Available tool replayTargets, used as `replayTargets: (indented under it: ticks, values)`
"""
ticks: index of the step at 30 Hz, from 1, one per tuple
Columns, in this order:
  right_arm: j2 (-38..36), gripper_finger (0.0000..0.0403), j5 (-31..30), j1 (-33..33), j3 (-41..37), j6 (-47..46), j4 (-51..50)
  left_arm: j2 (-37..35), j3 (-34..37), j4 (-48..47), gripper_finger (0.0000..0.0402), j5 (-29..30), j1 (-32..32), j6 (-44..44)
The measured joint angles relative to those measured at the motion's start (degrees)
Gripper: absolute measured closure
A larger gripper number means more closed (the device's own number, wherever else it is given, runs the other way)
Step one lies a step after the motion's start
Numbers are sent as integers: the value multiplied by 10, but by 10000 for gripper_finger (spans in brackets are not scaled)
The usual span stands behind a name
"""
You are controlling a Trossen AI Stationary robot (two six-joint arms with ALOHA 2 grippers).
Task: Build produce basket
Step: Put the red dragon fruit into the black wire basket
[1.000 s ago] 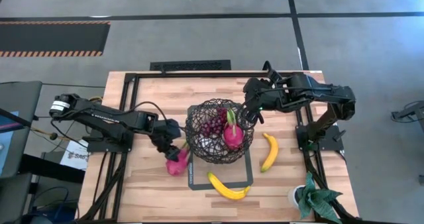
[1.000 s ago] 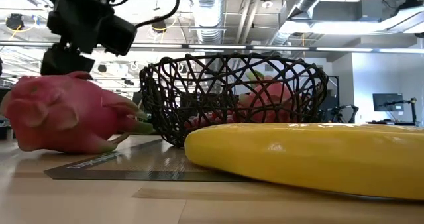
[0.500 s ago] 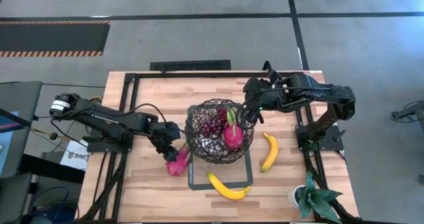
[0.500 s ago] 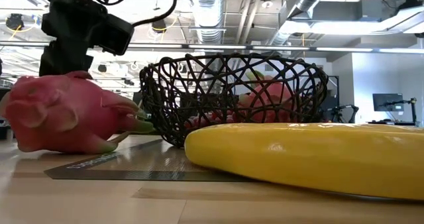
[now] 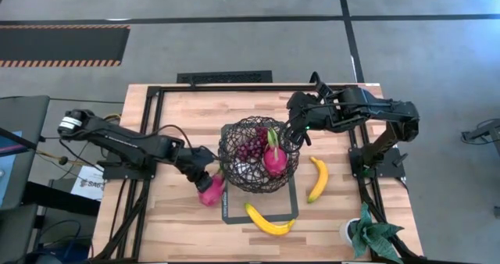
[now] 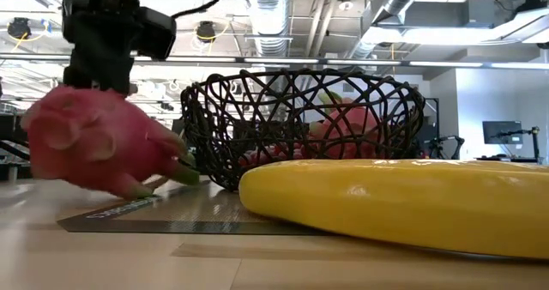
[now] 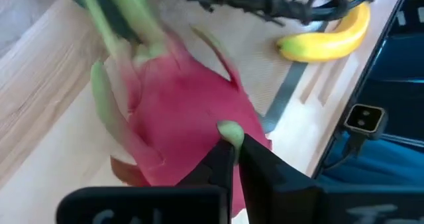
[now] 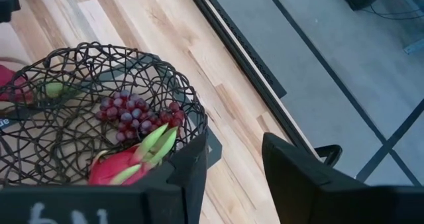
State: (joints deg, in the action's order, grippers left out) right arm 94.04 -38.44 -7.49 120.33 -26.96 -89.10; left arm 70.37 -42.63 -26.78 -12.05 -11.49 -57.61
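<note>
Left hand [image 5: 205, 178] has a dragon fruit [image 5: 210, 191] pinched by a leaf tip, just beside the basket [image 5: 258, 155]. Right hand [image 5: 294, 135] hangs at the basket's rim, fingers partly open.

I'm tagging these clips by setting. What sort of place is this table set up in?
Probably a robotics lab or workshop in an industrial-style building. The low view shows exposed ceiling ducts and a monitor behind the basket; the high view shows a bare grey floor with hazard-striped tape beyond the wooden table.

Half-filled wire basket [image 5: 258, 166], scattered produce [image 5: 269, 220]
</note>
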Motion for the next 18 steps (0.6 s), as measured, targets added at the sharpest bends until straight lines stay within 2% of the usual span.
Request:
replayTargets:
  ticks: [4,8,14,18]
  values:
    - [0,255,0,0,0,0,0,-29,-38,-51,401,40,-17,-9]
    - [0,272,0,0,0,0,0,-68,-90,-194,401,92,-37,-49]
    - [0,286,0,2,0,4,4,-120,-181,-353,401,238,-66,-86]
    - [0,287,5,14,0,20,19,-134,-249,-412,401,347,-67,-60]
